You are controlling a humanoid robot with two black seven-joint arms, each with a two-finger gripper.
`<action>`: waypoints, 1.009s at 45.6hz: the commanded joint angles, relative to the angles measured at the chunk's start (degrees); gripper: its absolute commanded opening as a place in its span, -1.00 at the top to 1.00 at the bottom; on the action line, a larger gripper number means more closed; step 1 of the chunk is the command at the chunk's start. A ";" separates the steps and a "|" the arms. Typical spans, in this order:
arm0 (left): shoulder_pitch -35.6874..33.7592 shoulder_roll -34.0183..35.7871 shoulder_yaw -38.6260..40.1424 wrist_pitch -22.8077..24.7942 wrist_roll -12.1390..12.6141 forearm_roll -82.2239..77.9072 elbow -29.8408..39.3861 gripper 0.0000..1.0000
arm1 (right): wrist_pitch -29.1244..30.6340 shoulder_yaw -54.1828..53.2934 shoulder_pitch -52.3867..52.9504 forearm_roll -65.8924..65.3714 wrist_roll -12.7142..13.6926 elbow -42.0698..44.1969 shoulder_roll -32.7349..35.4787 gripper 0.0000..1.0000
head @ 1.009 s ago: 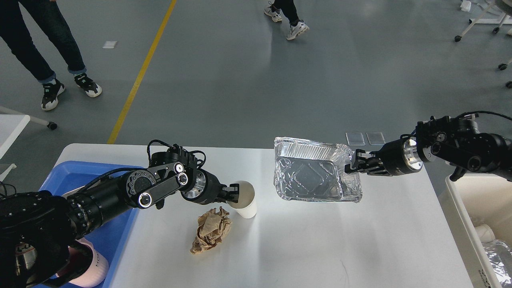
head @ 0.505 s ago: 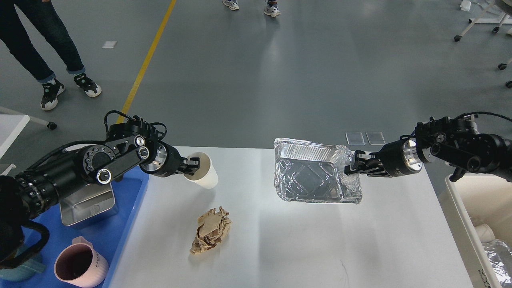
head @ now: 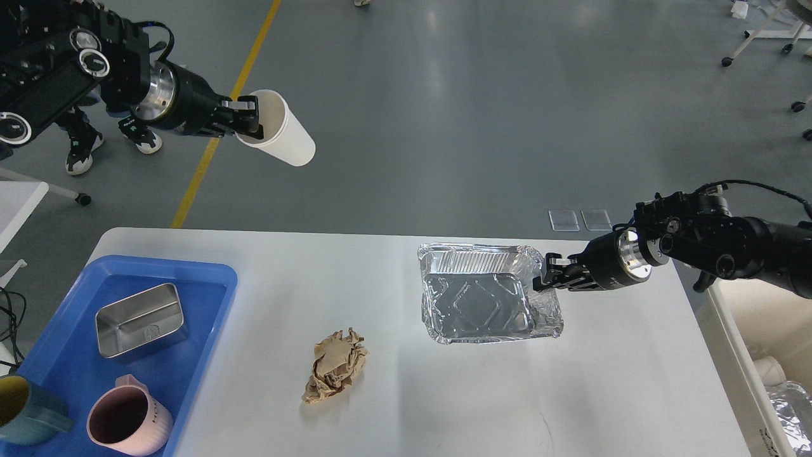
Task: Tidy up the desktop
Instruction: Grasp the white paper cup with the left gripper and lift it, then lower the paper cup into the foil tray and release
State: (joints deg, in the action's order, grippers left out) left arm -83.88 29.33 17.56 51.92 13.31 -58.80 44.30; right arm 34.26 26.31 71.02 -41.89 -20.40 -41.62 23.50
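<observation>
The white desktop [head: 482, 393] fills the lower half of the head view. My left gripper [head: 248, 120] is high at the upper left, shut on the rim of a white paper cup [head: 283, 138] held tilted over the floor. On the right, my right gripper [head: 547, 275] is shut on the right rim of a crumpled foil tray [head: 482, 297], which is low over or on the desktop. A crumpled ball of brown paper [head: 335, 366] lies on the desktop near the front, left of centre.
A blue tray [head: 209, 330] at the desktop's left end holds a steel box [head: 139, 319], a pink mug [head: 125, 422] and a teal mug [head: 22, 409]. A cream-white bin [head: 736, 362] with foil and a cup inside stands off the right edge.
My left gripper has lifted the paper cup from beside the brown paper, up and far to the left. My right gripper has lowered the foil tray and shifted it slightly left.
</observation>
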 commanded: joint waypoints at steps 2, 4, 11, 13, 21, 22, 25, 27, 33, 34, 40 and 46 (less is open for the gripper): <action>-4.44 -6.56 -0.24 1.69 2.77 3.25 -0.88 1.00 | 0.02 0.06 0.09 -0.83 0.45 -0.04 -0.82 1.00; -5.15 -10.06 -0.24 1.69 3.56 3.43 -1.23 1.00 | -0.07 0.06 0.09 -1.62 0.45 0.04 -1.70 1.00; -5.59 -17.28 -0.77 3.01 4.36 3.52 -1.32 1.00 | -0.16 0.06 0.17 -1.88 0.71 1.10 -3.63 1.00; -5.50 -19.56 -0.86 3.08 4.97 3.52 -1.32 1.00 | -0.16 0.06 0.35 -1.88 0.71 1.27 -3.72 1.00; -5.15 -27.30 -1.21 2.75 5.85 3.25 -1.76 1.00 | -0.16 0.06 0.61 -1.88 0.71 1.36 -3.99 1.00; -5.15 -28.09 -1.30 2.75 6.03 3.25 -2.02 1.00 | -0.07 0.06 0.61 -1.88 0.71 1.36 -4.07 1.00; -5.15 -30.38 -1.82 2.75 6.55 3.25 -3.33 1.00 | 0.02 0.06 0.96 -1.88 0.71 1.36 -4.16 1.00; -5.06 -31.61 -2.26 2.75 6.73 3.25 -4.04 1.00 | 0.19 0.06 1.14 -1.88 0.71 1.36 -4.16 1.00; -4.71 -34.25 -4.02 2.66 6.82 3.16 -4.39 1.00 | 0.19 0.06 1.75 -1.88 0.71 1.45 -4.25 1.00; -4.54 -34.43 -4.46 2.66 6.82 3.25 -4.48 1.00 | 0.19 0.06 1.76 -1.88 0.71 1.45 -4.34 1.00; -3.13 -35.05 -6.22 2.39 6.91 3.17 -4.48 1.00 | 0.19 0.06 2.46 -1.88 0.80 1.45 -4.34 1.00; -1.11 -34.96 -6.31 1.87 8.49 2.73 -4.48 1.00 | 0.19 0.06 2.55 -1.88 0.71 1.54 -4.43 1.00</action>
State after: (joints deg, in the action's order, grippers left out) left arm -86.65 -5.67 11.43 54.25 20.62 -55.61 39.82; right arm 34.48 26.37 73.47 -43.77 -19.60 -40.15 19.13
